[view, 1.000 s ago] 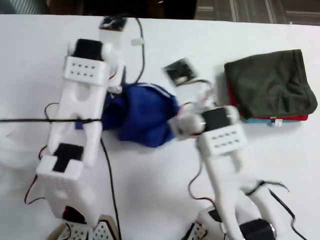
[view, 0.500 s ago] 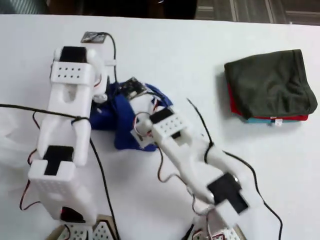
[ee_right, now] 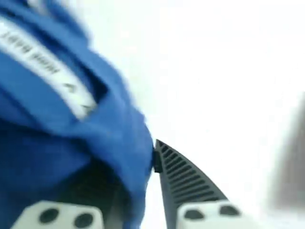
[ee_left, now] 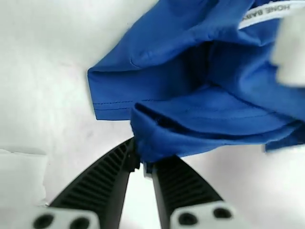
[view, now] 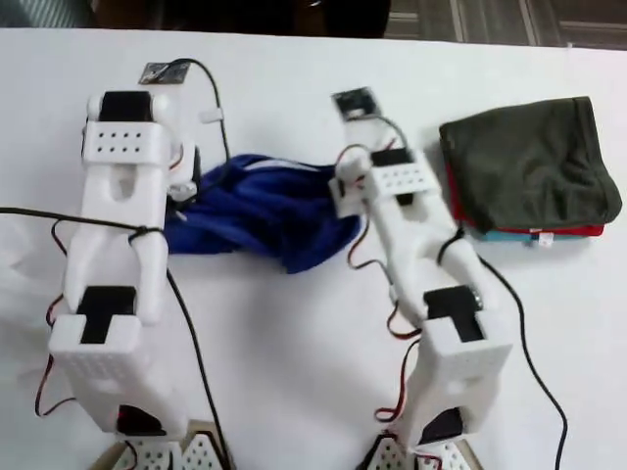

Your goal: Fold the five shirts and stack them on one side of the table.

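The blue shirt [view: 265, 211] lies pulled out wide on the tabletop [view: 294, 372]; before, it was bunched up. The left tool [ee_left: 143, 160] pinches one edge and the right tool [ee_right: 138, 167] pinches the other. The right tool has moved out toward the folded pile [view: 529, 166].

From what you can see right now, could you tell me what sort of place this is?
Probably a robotics lab bench. A left arm and a right arm, both trailing loose wires, stand at a white table and hold a shirt between them. A folded stack lies at one side.
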You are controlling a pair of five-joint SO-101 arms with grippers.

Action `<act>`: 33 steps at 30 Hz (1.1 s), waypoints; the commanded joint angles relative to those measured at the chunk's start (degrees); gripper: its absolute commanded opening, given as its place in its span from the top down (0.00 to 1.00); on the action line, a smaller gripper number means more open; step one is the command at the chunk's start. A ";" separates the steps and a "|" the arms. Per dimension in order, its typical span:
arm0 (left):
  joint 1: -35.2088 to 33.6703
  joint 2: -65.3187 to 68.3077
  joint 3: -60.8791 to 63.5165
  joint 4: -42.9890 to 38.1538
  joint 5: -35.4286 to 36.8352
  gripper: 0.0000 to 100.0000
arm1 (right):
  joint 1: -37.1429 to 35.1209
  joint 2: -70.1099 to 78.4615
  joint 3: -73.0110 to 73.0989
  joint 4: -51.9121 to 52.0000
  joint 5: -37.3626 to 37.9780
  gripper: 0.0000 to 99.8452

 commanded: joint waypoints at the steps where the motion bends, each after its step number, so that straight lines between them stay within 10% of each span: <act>1: -1.14 -3.96 -0.48 0.09 -0.70 0.97 | 4.18 -3.03 -5.54 2.68 -0.44 0.98; 23: -1.05 -30.95 -0.84 3.78 -2.64 0.97 | 9.98 -20.44 -17.58 14.29 -0.44 0.85; 33: -4.66 -32.18 30.64 -3.69 -8.26 0.97 | 3.56 -29.41 -17.58 22.37 -3.69 0.73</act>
